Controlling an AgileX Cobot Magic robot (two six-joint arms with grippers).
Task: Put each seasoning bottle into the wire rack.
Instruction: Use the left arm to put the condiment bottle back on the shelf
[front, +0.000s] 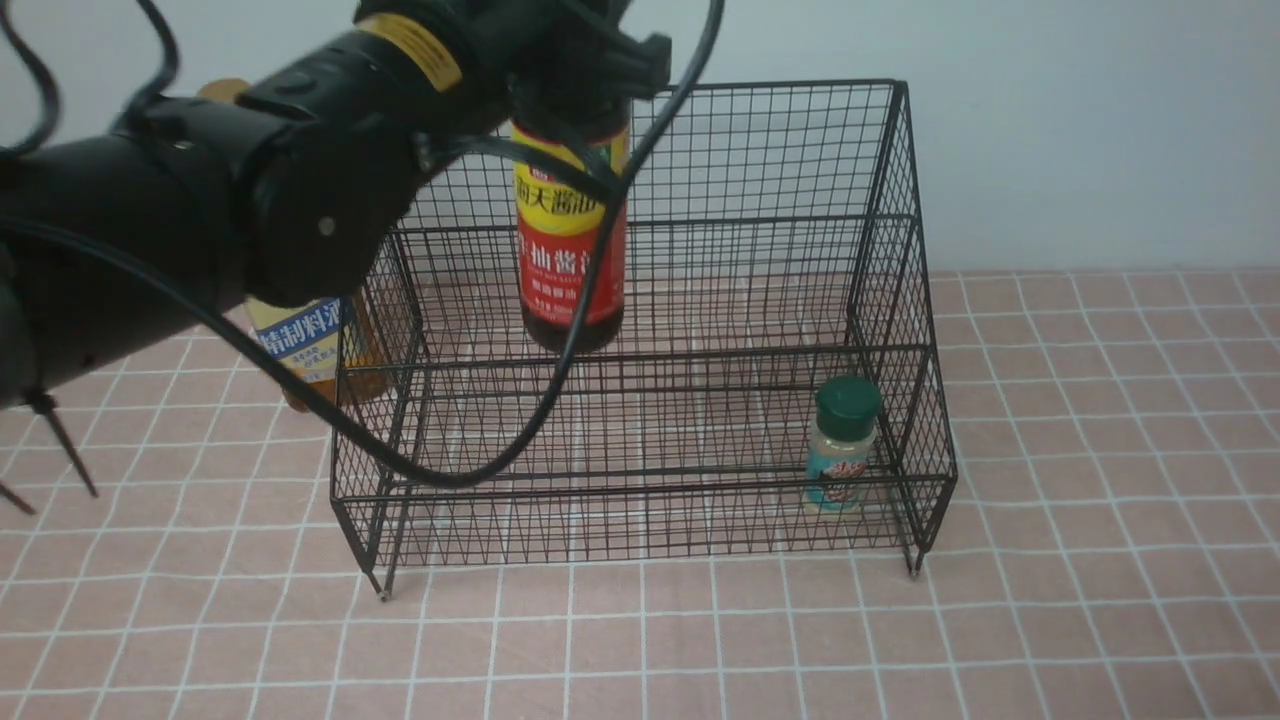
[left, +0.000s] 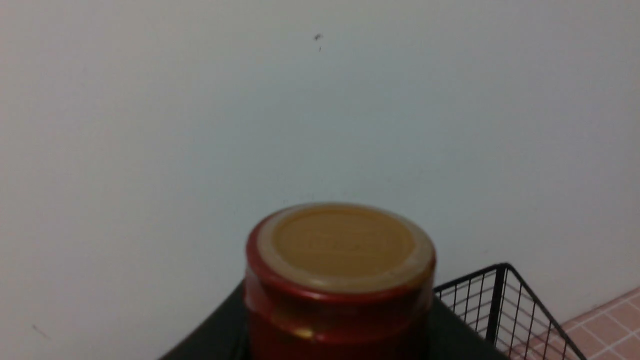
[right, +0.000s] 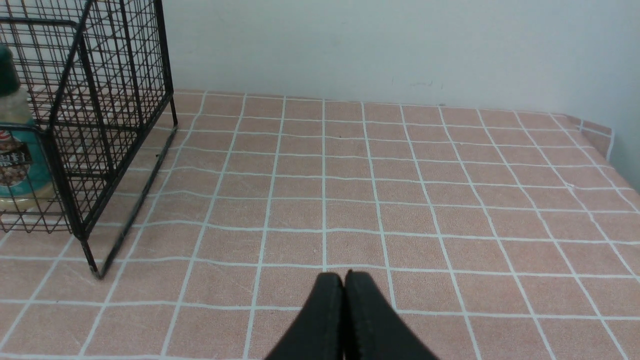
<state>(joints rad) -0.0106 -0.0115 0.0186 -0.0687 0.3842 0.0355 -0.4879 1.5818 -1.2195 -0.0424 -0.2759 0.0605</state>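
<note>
The dark soy bottle (front: 570, 250) with its red-yellow label hangs upright over the upper tier of the black wire rack (front: 790, 85), its base above the mesh. My left gripper (front: 580, 60) is shut on its top. In the left wrist view a round red-rimmed end of the bottle (left: 342, 250) fills the space in my left gripper (left: 340, 325). The tiny green-capped shaker (front: 843, 445) stands inside the lower tier at the right. The amber bottle (front: 300, 340) stands outside the rack's left side, half hidden by my left arm. My right gripper (right: 344, 274) is shut and empty over the tablecloth.
A pink checked cloth (front: 1100, 450) covers the table. A pale wall stands close behind the rack. My left arm's black cable (front: 480, 470) loops down in front of the rack. From the right wrist view the rack's corner leg (right: 92, 260) and the shaker (right: 15, 160) are nearby.
</note>
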